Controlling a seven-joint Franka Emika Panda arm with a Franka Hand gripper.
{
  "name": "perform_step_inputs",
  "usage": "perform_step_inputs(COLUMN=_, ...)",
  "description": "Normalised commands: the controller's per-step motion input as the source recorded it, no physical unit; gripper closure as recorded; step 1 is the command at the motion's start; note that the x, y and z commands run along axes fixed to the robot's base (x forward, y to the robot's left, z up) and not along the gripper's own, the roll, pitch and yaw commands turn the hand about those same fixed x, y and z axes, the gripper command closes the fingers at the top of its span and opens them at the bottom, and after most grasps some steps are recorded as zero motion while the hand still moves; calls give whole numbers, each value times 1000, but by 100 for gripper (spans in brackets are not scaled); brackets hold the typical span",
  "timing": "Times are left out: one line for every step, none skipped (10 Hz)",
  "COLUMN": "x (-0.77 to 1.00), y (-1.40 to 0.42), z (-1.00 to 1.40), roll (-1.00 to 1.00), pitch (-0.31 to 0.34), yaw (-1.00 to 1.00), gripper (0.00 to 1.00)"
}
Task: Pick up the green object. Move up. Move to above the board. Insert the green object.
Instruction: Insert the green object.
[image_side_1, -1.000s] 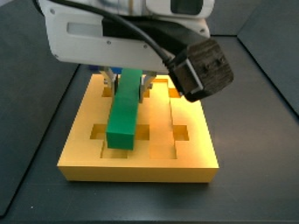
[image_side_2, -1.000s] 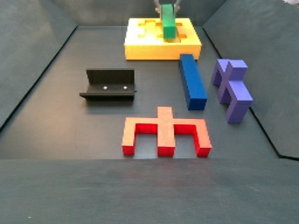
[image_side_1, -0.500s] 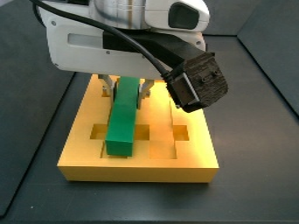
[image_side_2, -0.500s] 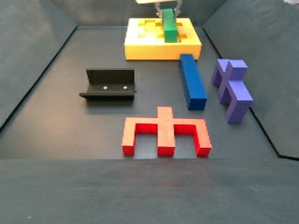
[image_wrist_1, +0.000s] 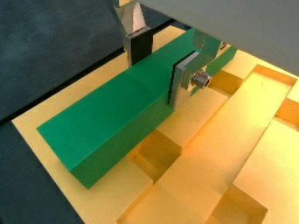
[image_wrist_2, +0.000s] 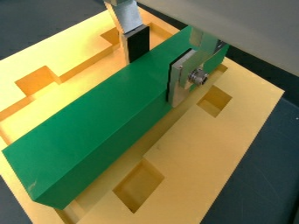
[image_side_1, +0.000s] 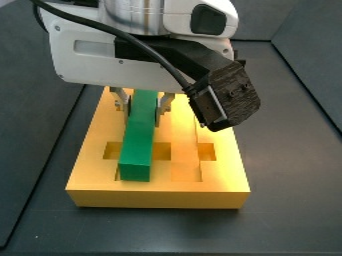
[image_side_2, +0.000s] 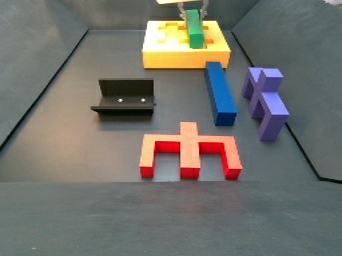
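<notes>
1. The gripper stands over the board, its fingers clamped on the green object.
2. The green object runs lengthwise between the plates, lying in one of the board's grooves in both wrist views.

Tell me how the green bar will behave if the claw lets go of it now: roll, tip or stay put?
The green bar probably stays put: flat faces, nothing to roll on. It looks rigid, with straight edges, so no sag. It lies along the board, and the claw grips near one end, so release should barely shift it.
</notes>
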Motion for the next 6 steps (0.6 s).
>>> perform_step_inputs(x=-346, y=186, z=-254, roll=0, pitch=-34, yaw=0, gripper=100)
perform_step_inputs(x=-277, y=203, z=-249, roll=0, pitch=-11, yaw=0, gripper=100)
perform_step_inputs(x=-17, y=86, z=-217, roll=0, pitch=-4, yaw=94, gripper=100)
perform_step_inputs(x=117, y=0, z=-306, roll=0, pitch=0, yaw=6, gripper=100)
perform_step_inputs(x=189, y=-23, z=-411, roll=0, pitch=1, yaw=0, gripper=100)
perform_step_inputs(x=380, y=-80, z=-477, roll=0, pitch=34, yaw=0, gripper=100)
